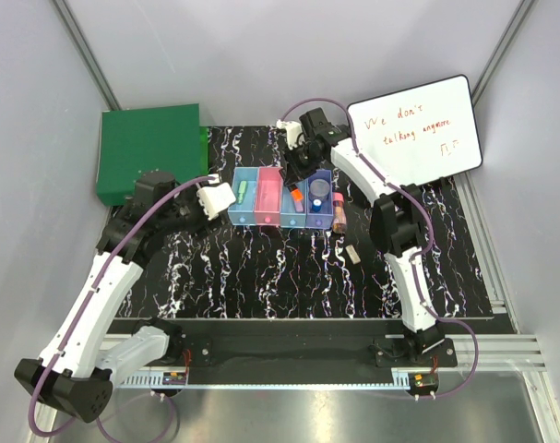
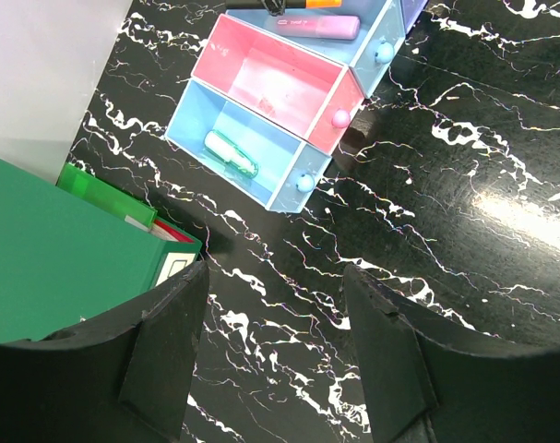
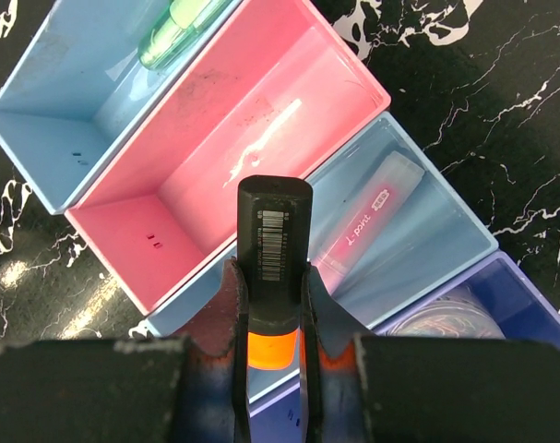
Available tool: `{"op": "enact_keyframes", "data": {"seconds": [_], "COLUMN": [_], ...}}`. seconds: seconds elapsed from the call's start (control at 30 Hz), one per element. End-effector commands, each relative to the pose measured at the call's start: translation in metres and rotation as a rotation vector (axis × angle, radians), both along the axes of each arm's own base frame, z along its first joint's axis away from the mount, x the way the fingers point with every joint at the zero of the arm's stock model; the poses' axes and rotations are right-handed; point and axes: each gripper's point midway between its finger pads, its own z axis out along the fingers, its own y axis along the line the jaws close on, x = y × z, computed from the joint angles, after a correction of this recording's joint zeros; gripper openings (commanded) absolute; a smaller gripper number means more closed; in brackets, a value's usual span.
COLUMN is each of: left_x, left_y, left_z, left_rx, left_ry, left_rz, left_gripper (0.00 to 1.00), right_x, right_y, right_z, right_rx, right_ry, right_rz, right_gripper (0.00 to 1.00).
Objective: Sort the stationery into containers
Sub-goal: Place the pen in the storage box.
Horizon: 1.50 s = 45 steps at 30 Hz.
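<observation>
The containers [image 1: 281, 197] are a row of four joined bins: light blue, pink, light blue, purple. My right gripper [image 3: 272, 277] is shut on a black and orange marker [image 3: 273, 235], held above the wall between the pink bin [image 3: 224, 138] and the second light blue bin. That bin holds a pink marker [image 3: 367, 221]. A green stick [image 2: 231, 154] lies in the first light blue bin [image 2: 261, 161]. A round disc [image 1: 318, 187] sits in the purple bin. A pink-capped dark tube [image 1: 339, 214] lies on the mat right of the row. My left gripper [image 2: 275, 286] hangs open over bare mat, left of the row.
A large flat green box [image 1: 146, 152] sits at the back left, close to my left gripper. A white writing board [image 1: 416, 129] with red handwriting leans at the back right. A small pale piece [image 1: 353, 254] lies on the black marbled mat [image 1: 261, 277] in front of the tube.
</observation>
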Motion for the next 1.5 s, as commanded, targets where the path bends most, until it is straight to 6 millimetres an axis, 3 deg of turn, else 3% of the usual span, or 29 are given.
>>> {"op": "enact_keyframes", "data": {"seconds": [0.0, 0.27, 0.4, 0.53, 0.9, 1.23, 1.47], "left_x": [0.006, 0.006, 0.006, 0.006, 0.007, 0.006, 0.006], "left_y": [-0.003, 0.0, -0.002, 0.0, -0.001, 0.0, -0.001], "left_z": [0.017, 0.019, 0.019, 0.018, 0.019, 0.02, 0.024], "left_rx": [-0.024, -0.026, -0.03, -0.028, -0.036, -0.036, -0.05], "left_ry": [-0.073, -0.082, -0.08, -0.079, -0.082, -0.087, -0.086], "left_rz": [-0.006, -0.002, -0.004, -0.001, -0.003, -0.001, -0.001], "left_gripper": [0.65, 0.65, 0.65, 0.65, 0.65, 0.65, 0.65], "right_x": [0.007, 0.012, 0.008, 0.007, 0.002, 0.003, 0.001], "right_y": [0.002, 0.001, 0.003, 0.005, 0.01, 0.006, -0.003], "right_z": [-0.012, -0.025, -0.03, -0.03, -0.02, -0.007, 0.017], "right_rx": [-0.019, -0.037, -0.045, -0.047, -0.048, -0.057, -0.065], "right_ry": [-0.015, -0.008, 0.0, -0.002, -0.02, -0.051, -0.1], "right_rz": [-0.02, -0.031, -0.027, -0.026, -0.014, -0.039, -0.057], "right_gripper": [0.0, 0.01, 0.06, 0.18, 0.39, 0.44, 0.46]}}
